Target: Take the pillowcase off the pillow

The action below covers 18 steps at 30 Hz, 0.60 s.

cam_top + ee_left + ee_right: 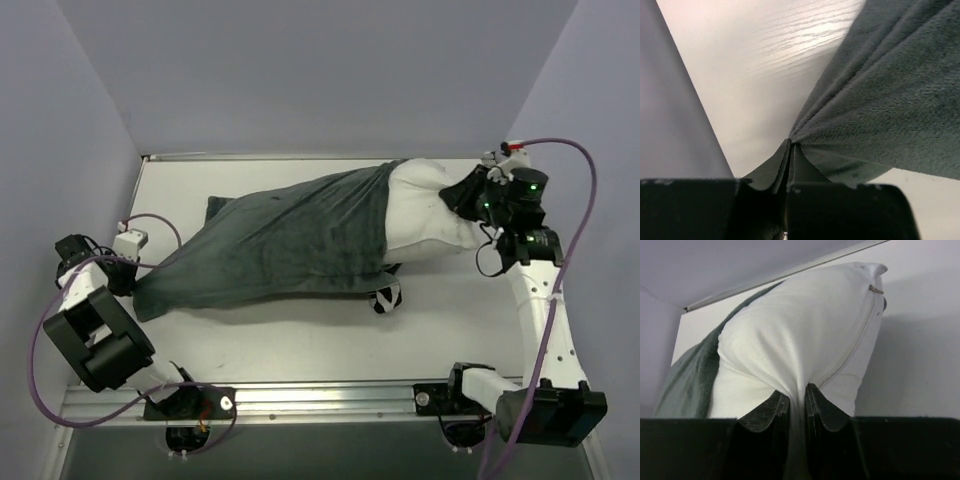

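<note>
The pillowcase (280,240) is stretched above the table, its right end lifted, with its dark grey fuzzy face up. A small zebra-striped bit (386,298) peeks out at its lower right edge. The pillow (425,215), plain white, sticks out of the case's right end. My left gripper (127,277) is at the case's lower left corner. In the left wrist view the left gripper (791,148) is shut on a fold of the grey pillowcase (890,90). My right gripper (470,195) is at the pillow's right end. In the right wrist view the right gripper (796,393) is shut on a pinch of the white pillow (800,330).
The white table (300,340) is enclosed by lilac walls on the left, back and right. A metal rail (330,398) carrying both arm bases runs along the near edge. Purple cables (585,200) loop off each arm.
</note>
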{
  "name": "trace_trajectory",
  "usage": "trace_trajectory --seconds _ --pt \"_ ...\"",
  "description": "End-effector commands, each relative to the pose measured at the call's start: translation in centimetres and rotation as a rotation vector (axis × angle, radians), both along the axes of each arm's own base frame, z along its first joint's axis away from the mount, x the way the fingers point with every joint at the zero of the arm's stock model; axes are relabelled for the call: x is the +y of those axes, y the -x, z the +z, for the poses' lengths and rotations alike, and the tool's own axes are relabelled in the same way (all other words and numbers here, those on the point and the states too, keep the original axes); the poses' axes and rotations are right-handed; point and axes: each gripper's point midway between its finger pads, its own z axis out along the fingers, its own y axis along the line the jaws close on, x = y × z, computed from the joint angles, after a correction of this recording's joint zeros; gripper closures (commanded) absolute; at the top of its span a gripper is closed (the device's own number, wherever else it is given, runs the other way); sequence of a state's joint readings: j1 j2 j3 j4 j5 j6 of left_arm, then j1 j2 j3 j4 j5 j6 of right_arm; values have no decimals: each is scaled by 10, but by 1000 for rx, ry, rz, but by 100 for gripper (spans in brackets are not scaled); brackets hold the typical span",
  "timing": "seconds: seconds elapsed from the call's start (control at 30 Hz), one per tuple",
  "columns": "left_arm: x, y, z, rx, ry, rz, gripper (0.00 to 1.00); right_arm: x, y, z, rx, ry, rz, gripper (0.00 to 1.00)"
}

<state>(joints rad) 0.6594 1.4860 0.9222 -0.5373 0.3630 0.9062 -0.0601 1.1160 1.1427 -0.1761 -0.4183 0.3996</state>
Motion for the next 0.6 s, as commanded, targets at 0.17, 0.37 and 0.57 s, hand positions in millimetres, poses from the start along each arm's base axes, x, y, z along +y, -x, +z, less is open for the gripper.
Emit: trace_trajectory --seconds 0.17,0.37,0.57 --pt "175 12 38 -71 -450 359 98 -169 32 151 -402 100 -556 100" --pt "141 19 42 -102 -403 197 98 -118 15 195 -449 89 -340 100" --pt "62 -1 58 -147 -343 -9 92 30 -2 72 -208 43 11 42"
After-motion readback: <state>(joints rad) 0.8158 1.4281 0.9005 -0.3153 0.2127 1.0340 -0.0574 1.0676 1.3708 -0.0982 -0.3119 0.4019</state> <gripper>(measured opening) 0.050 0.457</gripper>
